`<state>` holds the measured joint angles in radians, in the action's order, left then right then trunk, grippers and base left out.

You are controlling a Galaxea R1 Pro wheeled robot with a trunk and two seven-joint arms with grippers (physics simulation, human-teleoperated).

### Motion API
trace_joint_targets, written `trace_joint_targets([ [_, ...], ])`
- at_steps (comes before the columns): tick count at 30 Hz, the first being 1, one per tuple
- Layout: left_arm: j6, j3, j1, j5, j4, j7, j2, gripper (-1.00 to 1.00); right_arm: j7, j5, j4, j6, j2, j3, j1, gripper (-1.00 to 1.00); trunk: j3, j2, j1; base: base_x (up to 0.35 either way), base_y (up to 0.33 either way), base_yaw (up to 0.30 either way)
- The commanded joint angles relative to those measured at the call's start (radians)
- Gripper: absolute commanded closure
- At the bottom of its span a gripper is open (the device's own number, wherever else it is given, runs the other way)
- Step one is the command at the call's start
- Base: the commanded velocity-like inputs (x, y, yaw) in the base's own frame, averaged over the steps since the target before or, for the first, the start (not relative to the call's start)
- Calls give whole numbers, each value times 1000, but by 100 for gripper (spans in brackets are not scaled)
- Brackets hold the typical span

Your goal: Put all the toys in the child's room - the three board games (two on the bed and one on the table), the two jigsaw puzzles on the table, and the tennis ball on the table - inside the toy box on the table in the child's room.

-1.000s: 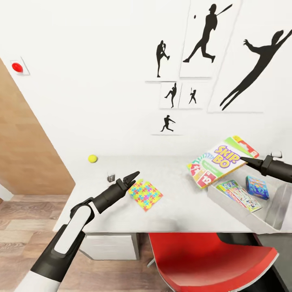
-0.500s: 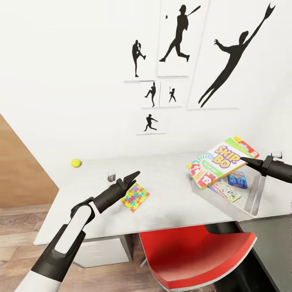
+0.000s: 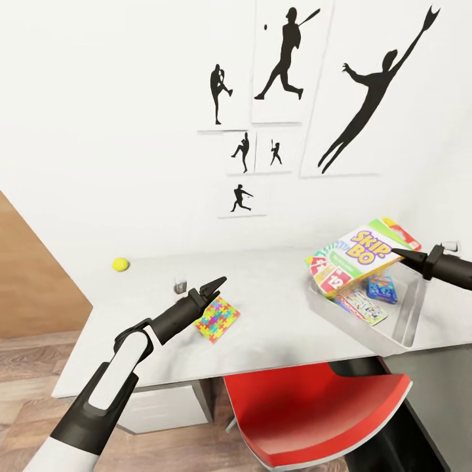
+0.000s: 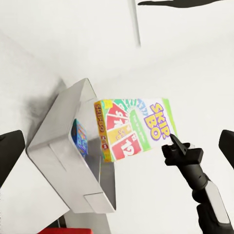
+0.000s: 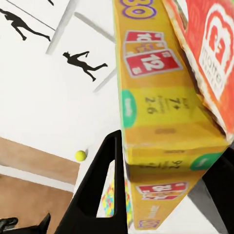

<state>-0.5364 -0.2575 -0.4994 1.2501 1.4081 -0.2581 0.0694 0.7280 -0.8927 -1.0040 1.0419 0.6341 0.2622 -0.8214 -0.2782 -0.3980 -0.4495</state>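
Note:
My right gripper [image 3: 398, 254] is shut on the edge of the yellow-green-red Skip-Bo board game [image 3: 353, 253], held tilted in the air over the left end of the grey toy box [image 3: 401, 322]. The same board game [image 4: 134, 126] hangs beside the toy box [image 4: 63, 165] in the left wrist view. A blue board game [image 3: 381, 288] and a green-edged one [image 3: 359, 305] lie inside the box. One jigsaw puzzle [image 3: 217, 318] lies on the table [image 3: 282, 334], just beyond my open, empty left gripper [image 3: 214, 286]. The tennis ball [image 3: 120, 264] rests at the table's far left.
A small clear glass [image 3: 180, 285] stands on the table just left of my left gripper. A red chair [image 3: 314, 413] is tucked under the table's front edge. White wall with black sports silhouettes behind. Wooden door panel [image 3: 33, 275] at the left.
The head view has swung right, sliding the table's things leftward in the picture. The held board game has risen slightly over the toy box. The left arm has kept its pose.

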Motion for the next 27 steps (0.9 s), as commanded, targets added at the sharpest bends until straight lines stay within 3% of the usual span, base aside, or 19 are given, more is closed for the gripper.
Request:
trace_joint_targets([
  [1,-4,-1,-1,6,0,0,1,-100,8,7,32,5,0,-12,-32,100,-2,-2,0,0,0,-7],
  [2,-4,-1,-1,6,0,0,1,-100,8,7,32,5,0,-12,-32,100,-2,-2,0,0,0,-7],
  [5,-4,-1,-4,5,0,0,1,-100,22,7,135,5,1,-92,-133,100,-2,-2,0,0,0,-5],
  [6,-5,-1,-5,6,0,0,1,-100,72,8,227,5,1,-200,-226,100,-2,-2,0,0,0,-2],
  [8,-5,-2,-6,6,0,0,2,-100,126,10,301,5,2,-297,-298,100,-2,-2,0,0,0,-2],
  [9,-5,-2,-6,6,0,0,2,-100,126,10,301,5,2,-297,-298,100,-2,-2,0,0,0,-2],
  [14,-5,-2,-6,9,0,-1,6,-100,364,14,466,5,5,-591,-427,100,-2,-2,0,0,0,0],
  [15,-5,-2,-6,9,0,-1,6,-100,364,14,466,5,5,-591,-427,100,-2,-2,0,0,0,0],
  [17,-5,-2,-6,9,0,0,7,-100,460,16,505,5,9,-679,-453,100,-2,-2,0,0,0,0],
  [20,-5,-2,-5,9,0,-1,7,-100,552,18,538,5,24,-762,-474,100,-2,-2,0,0,0,0],
  [23,-5,-2,-5,9,0,0,7,-100,603,19,553,5,38,-806,-483,100,-2,-2,0,0,0,0],
  [27,-5,-2,-5,9,0,0,7,-100,630,19,561,5,49,-828,-487,100,-2,-2,0,0,0,0],
])
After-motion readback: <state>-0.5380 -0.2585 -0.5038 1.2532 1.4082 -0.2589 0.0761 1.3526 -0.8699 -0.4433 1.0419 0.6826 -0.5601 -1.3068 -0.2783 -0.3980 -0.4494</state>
